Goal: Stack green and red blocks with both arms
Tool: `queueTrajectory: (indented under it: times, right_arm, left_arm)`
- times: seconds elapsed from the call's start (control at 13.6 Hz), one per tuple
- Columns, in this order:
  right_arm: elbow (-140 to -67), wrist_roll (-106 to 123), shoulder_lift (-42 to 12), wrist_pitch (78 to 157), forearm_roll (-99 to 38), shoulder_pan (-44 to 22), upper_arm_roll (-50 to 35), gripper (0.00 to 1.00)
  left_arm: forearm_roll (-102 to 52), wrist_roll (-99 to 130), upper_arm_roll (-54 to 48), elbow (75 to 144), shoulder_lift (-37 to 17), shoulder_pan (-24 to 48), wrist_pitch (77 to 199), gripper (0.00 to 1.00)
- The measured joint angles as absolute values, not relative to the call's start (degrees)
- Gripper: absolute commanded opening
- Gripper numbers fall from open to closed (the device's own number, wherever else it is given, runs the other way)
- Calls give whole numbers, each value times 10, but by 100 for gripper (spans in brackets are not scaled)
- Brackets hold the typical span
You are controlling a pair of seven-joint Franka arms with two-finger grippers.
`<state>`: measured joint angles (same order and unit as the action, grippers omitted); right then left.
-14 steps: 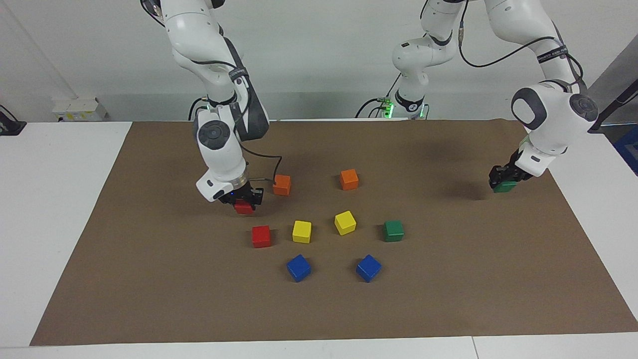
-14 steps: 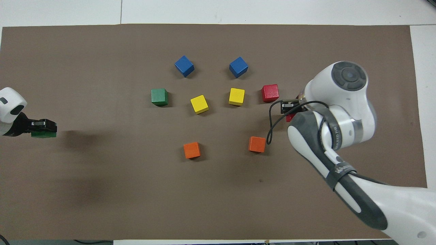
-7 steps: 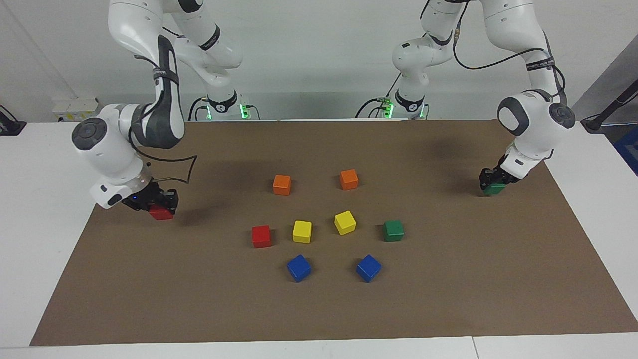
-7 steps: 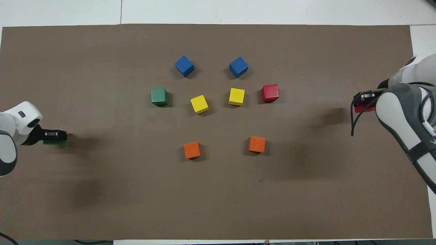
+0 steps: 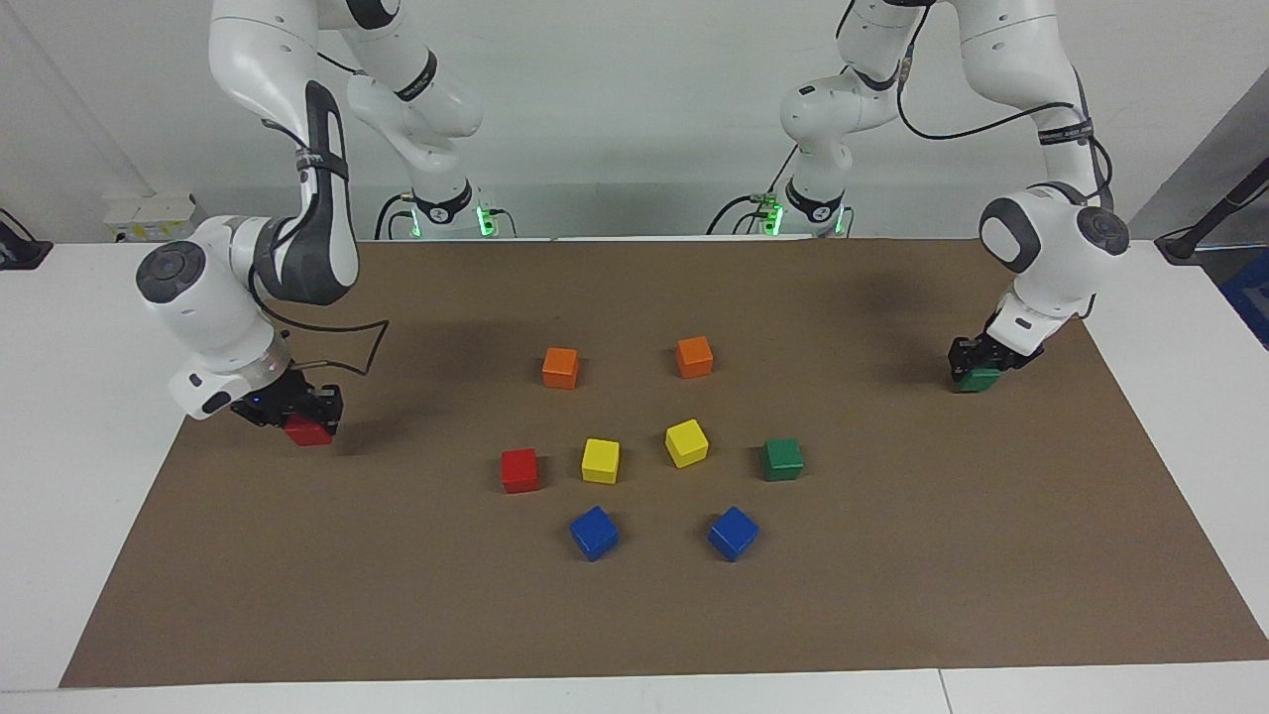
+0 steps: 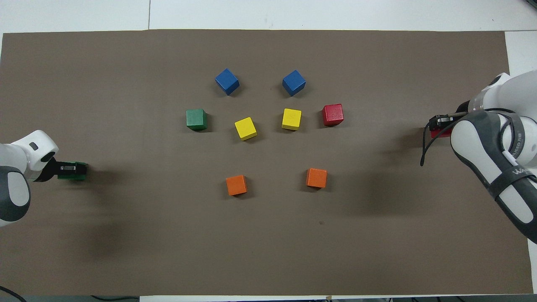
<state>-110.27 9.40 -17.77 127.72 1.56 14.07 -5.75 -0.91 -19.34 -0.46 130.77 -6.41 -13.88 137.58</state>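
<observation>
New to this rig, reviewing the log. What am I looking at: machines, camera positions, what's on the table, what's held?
Two white robot arms work at a table with a brown mat. One camera faces them; the other looks down from above.

The left gripper is shut on a green block at its end of the mat. The right gripper is shut on a red block at its end.

Loose mid-mat: one red cube, one green cube, two yellow, two blue, two orange.
</observation>
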Motion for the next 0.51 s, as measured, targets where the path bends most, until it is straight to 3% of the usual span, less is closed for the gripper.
queueTrajectory:
  times: [0.07, 0.51]
  right_arm:
    - [-1103, 94, -182, 1281, 16, 141, -58, 0]
    - [-1120, 96, -187, 1314, 16, 147, -57, 0]
  left_arm:
    - [-9, -200, -4, 1308, -64, -139, 1377, 99]
    - [-9, -239, -3, 1306, -65, -140, 1386, 100]
